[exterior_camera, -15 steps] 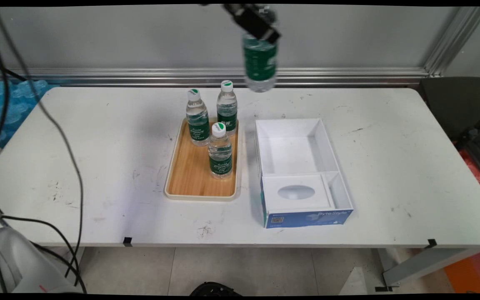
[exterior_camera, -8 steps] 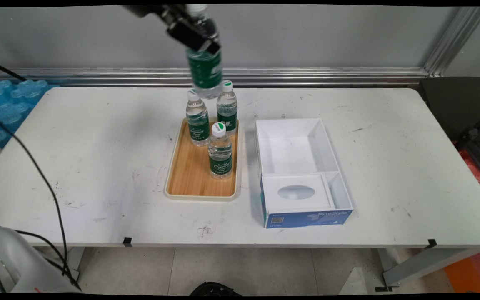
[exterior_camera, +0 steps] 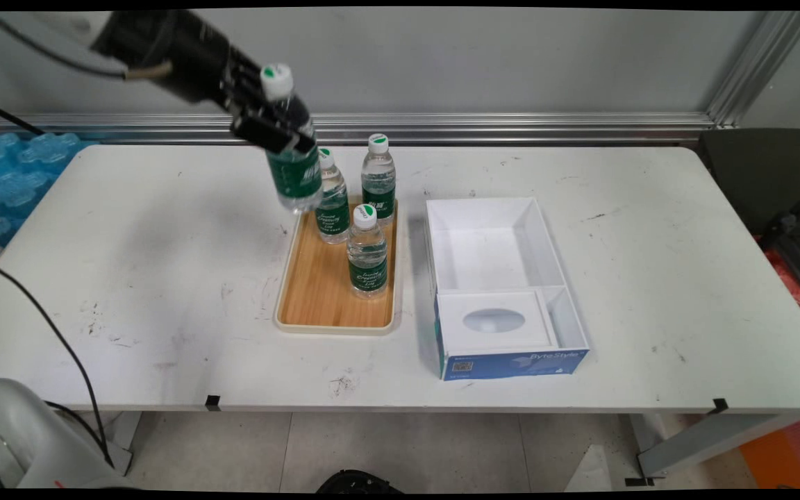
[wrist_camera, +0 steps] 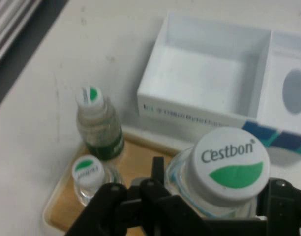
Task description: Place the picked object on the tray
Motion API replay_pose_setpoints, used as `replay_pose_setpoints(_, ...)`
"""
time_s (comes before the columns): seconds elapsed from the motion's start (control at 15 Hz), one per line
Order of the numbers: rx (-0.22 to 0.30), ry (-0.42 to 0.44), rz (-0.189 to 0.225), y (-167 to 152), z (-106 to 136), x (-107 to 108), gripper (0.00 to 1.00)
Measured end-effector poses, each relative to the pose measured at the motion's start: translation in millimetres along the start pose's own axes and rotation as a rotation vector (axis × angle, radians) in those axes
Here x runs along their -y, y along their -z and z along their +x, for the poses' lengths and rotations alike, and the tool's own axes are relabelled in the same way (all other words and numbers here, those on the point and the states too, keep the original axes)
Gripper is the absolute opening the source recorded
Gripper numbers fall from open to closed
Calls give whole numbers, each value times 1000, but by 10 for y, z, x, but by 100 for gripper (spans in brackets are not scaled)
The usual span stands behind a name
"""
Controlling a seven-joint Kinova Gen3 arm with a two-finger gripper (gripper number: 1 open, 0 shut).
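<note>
Your gripper (exterior_camera: 271, 132), upper left of frame, is clamped on a bottle (exterior_camera: 292, 163) hanging roughly upright, slightly tilted, above the tray's (exterior_camera: 317, 292) far-left corner, three bottles (exterior_camera: 367, 253) standing just right and below, white box (exterior_camera: 497, 278) further right.

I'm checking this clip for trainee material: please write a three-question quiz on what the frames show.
1. True or false: the black two-finger gripper is shut on a clear plastic water bottle with a green label.
2. How many bottles stand on the bamboo tray with a cream rim?
A. two
B. three
C. four
3. Fill in: the open white cardboard box with blue sides lies to the tray's ____ in the main view.

Key:
1. True.
2. B: the back left bottle, back right bottle and front bottle.
3. Right.
</note>
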Motion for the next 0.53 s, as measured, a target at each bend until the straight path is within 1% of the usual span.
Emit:
replay_pose_setpoints(0.27, 18, 1, 5, -209, -245, -2, 0)
replay_pose_setpoints(0.53, 31, 9, 3, -505, -482, -21, 0)
